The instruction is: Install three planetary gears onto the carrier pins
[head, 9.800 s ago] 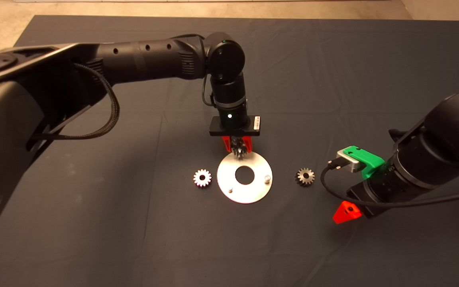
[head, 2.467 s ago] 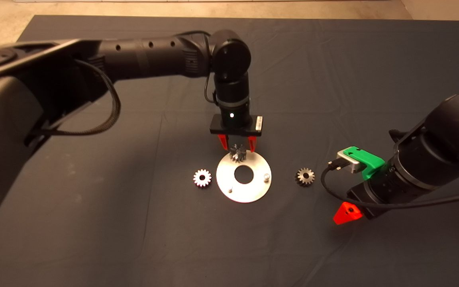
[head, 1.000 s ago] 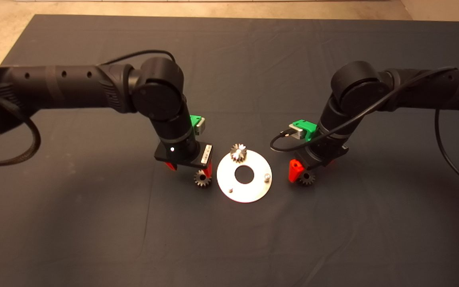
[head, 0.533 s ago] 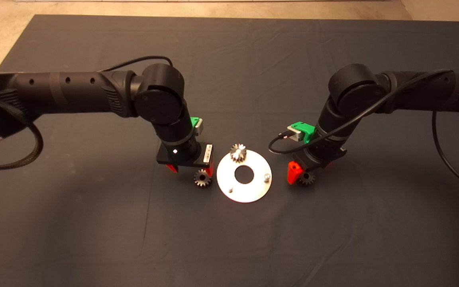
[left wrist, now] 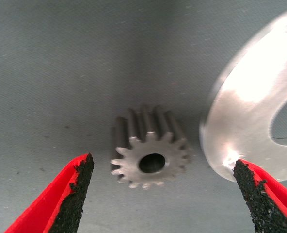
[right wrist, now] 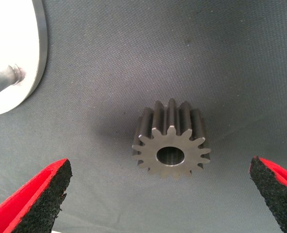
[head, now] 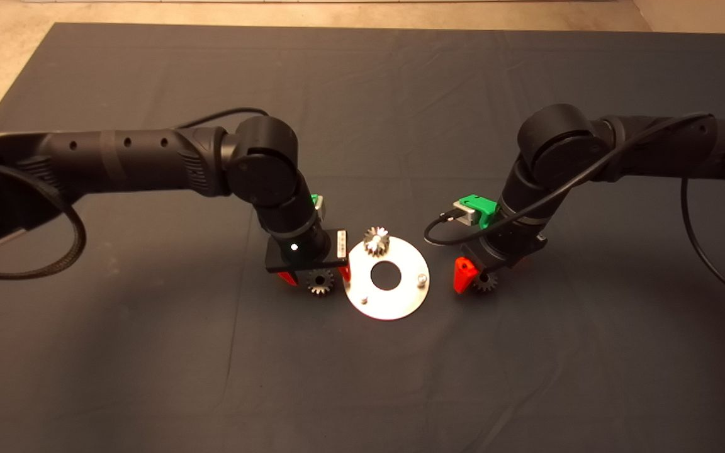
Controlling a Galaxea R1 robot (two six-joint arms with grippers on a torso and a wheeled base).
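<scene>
Both grippers, left [left wrist: 160, 194] and right [right wrist: 158, 194], are open and empty, each straddling a loose gear [left wrist: 151, 145] [right wrist: 171, 140] beside the disc [head: 394, 299]. Risk: the left gripper's disc-side finger [left wrist: 260, 191] is above the rim; lowering it may shift the carrier.

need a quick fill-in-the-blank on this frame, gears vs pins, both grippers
The disc has ___ gear already on a pin.
Bare pins on the disc: ___.
The left gripper has its jaws ___ around the gear lying on the mat.
The right gripper's gear lies ___ the disc, not on it.

Missing words: one; two; open; beside
</scene>
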